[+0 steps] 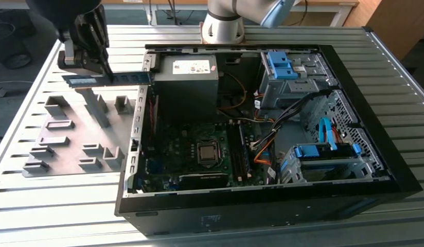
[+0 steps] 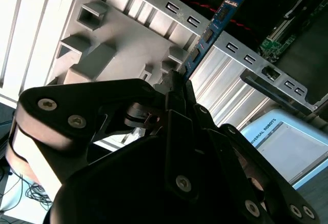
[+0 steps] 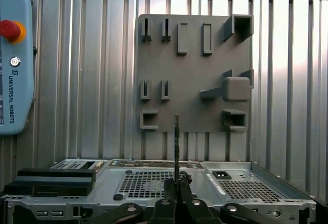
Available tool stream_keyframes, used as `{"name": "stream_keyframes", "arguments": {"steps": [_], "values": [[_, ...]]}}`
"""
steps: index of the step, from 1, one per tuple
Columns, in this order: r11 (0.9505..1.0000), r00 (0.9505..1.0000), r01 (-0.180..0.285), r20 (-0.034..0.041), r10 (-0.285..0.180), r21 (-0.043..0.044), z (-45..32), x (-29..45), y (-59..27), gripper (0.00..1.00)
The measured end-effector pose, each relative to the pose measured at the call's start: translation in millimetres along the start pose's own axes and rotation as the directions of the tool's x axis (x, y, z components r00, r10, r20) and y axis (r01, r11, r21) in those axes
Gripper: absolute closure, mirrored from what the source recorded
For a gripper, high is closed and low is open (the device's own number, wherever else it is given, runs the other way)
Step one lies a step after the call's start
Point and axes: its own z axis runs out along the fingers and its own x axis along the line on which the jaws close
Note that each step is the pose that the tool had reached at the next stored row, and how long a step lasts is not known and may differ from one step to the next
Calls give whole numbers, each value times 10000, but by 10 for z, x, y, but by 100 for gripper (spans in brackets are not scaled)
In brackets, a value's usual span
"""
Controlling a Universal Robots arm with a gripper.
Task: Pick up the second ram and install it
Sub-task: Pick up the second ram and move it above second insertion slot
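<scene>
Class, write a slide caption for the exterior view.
Gripper holds the ram over the fixture plate, beside the open computer case.

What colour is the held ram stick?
The second ram is blue with dark chips, best in the second wrist view.

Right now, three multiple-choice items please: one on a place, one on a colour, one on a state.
1. Where is the ram? A in a board slot; B outside the case, at the exterior view's left; C on the power supply.
2. Colour of the drive clips? A red; B grey; C blue.
3. The gripper is: A open; B shut on the ram; C shut on nothing.
B: it hangs over the fixture. C: bright blue plastic. B: the stick sits clamped in both wrist views.
</scene>
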Motion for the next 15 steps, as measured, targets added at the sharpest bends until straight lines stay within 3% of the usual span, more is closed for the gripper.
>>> {"name": "stream_keyframes", "arguments": {"steps": [15], "values": [[10000,10000,0,1,0,0,0,1,-130,86]]}}
